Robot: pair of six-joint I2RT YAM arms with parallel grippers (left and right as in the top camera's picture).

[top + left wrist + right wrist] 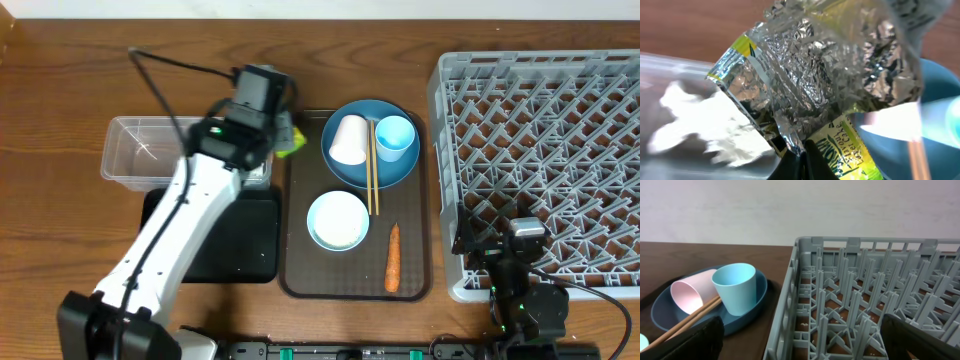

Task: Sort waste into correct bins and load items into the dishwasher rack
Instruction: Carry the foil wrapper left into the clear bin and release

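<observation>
The left arm is stretching diagonally from the near-left corner of the table toward the middle, its wrist hanging over the right end of the clear tub and the far-left corner of the brown serving tray. The left end effector is clamping the crumpled wrapper. Its dark fingers are pinching the wrapper's lower edge, so the foil is hanging off the table just left of the blue plate. A white tissue is lying blurred inside the tub. The right arm is sitting folded low by the near-left corner of the dishwasher rack. The right end effector is gaping wide, holding nothing, and facing across the rack's wall. On the plate the pink cup is lying on its side, the light blue cup is standing upright and the chopsticks are resting across. The white bowl and carrot are lying on the brown tray, and the black tray is sitting beneath the left arm.
</observation>
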